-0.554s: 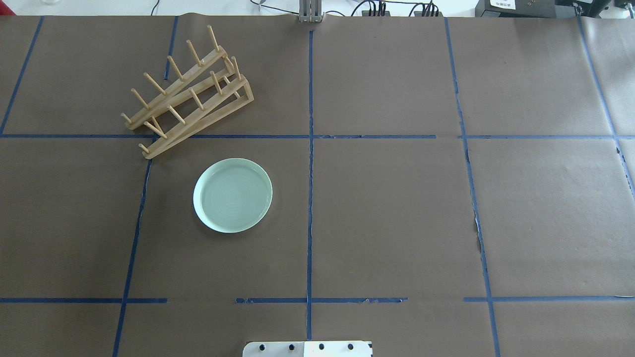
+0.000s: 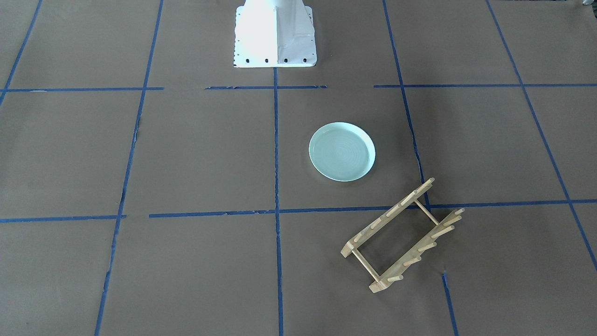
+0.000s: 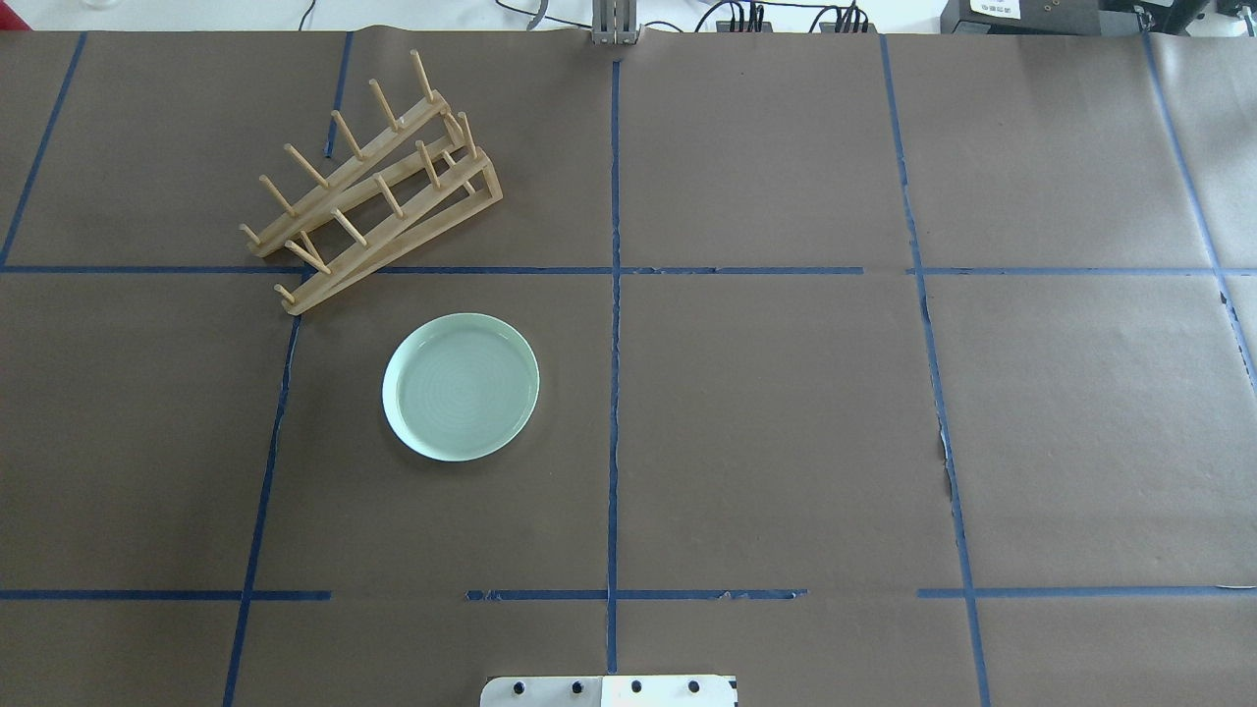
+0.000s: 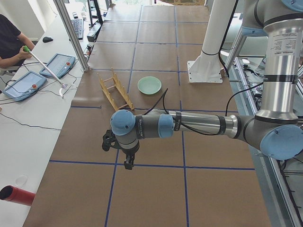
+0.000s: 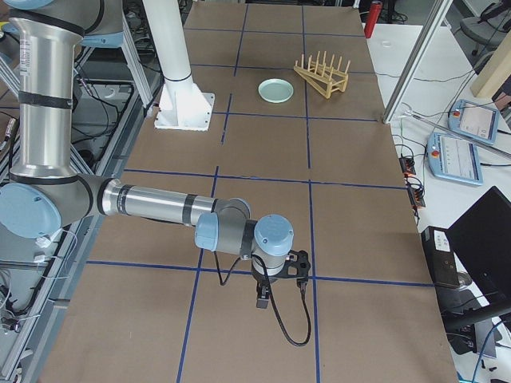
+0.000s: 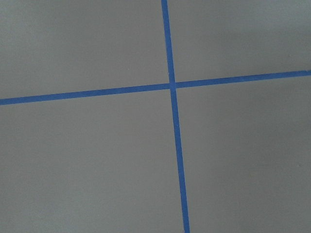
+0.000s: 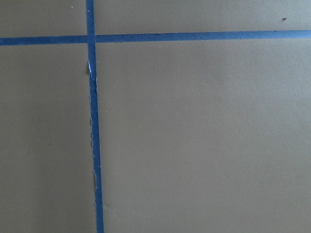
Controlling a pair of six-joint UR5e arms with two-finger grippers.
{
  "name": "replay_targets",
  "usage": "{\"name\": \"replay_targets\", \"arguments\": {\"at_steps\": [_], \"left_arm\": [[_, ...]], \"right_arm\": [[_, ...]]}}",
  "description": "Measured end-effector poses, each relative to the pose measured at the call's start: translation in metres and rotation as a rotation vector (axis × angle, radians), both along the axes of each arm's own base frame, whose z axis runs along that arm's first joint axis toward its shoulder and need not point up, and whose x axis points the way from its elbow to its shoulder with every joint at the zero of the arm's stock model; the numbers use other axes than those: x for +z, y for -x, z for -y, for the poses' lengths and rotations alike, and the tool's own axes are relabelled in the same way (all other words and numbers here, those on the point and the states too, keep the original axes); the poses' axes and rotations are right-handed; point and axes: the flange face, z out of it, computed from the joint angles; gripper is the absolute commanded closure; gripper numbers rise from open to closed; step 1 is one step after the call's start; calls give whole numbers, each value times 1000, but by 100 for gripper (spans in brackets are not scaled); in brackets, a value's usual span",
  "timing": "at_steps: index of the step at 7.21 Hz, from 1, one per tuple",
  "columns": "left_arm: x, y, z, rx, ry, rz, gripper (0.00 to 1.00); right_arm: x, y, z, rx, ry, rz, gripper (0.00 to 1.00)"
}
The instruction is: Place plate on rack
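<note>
Lying left of table centre, just short of the rack (image 3: 373, 191) toward the far edge, the plate (image 3: 461, 387) sits nearer the left gripper (image 4: 128, 164), whose finger gap I cannot tell.

Right tool (image 5: 264, 296) over the brown table (image 5: 351, 199), well apart from the plate (image 5: 275, 90) beside the rack (image 5: 322, 74).

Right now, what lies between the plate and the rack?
Only bare brown paper and one blue tape line; the overhead exterior view shows no object between the plate and the rack.
</note>
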Motion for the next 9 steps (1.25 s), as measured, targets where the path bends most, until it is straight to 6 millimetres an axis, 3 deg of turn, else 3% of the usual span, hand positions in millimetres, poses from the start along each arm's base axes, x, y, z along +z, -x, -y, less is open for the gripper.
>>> {"name": "replay_targets", "arguments": {"at_steps": [5,6,7,8,9], "left_arm": [[-2,-1,-2,-2,-17,-22,0],[-13,-4,-2,-5,-36,-53,0],[-39,-11,1,-7,-69,-80,0],[-68,-32,5,-12,-76,-94,0],[-99,-71,9,-18,-58,-104,0]], "right_arm": [[0,0,0,0,0,0,0],[0,0,0,0,0,0,0],[0,0,0,0,0,0,0],[0,0,0,0,0,0,0],[0,0,0,0,0,0,0]]}}
